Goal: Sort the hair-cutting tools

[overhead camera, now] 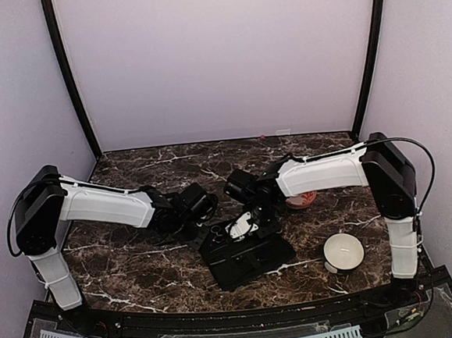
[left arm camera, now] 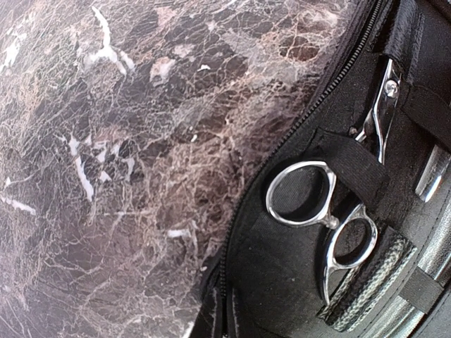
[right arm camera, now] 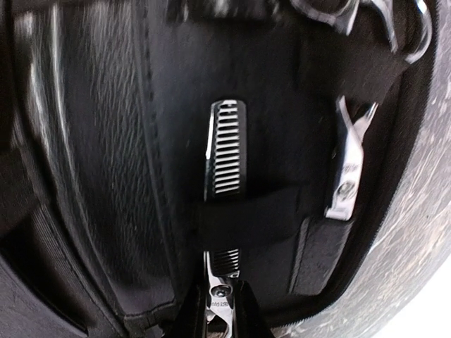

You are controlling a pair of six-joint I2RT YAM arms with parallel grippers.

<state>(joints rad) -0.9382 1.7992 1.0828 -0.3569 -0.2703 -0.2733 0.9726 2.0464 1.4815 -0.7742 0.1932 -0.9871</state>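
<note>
The top external view looks down from above and behind the white-and-black arm bases (overhead camera: 59, 284) at its lower corners, facing the pale lilac back wall (overhead camera: 217, 60). It sits far enough off to hold the whole dark brown, white-veined marble tabletop (overhead camera: 140, 270), with the flat black zippered case (overhead camera: 253, 262) open at centre. The left wrist view hangs close over that case's zipped edge — marble across its left, silver loop-handled scissors (left arm camera: 331, 225) at lower right. The right wrist view sits closer still, slightly blurred, looking into the black lining with a silver toothed blade (right arm camera: 225, 151) at centre, and shares those scissors, at its upper right, with the left.
</note>
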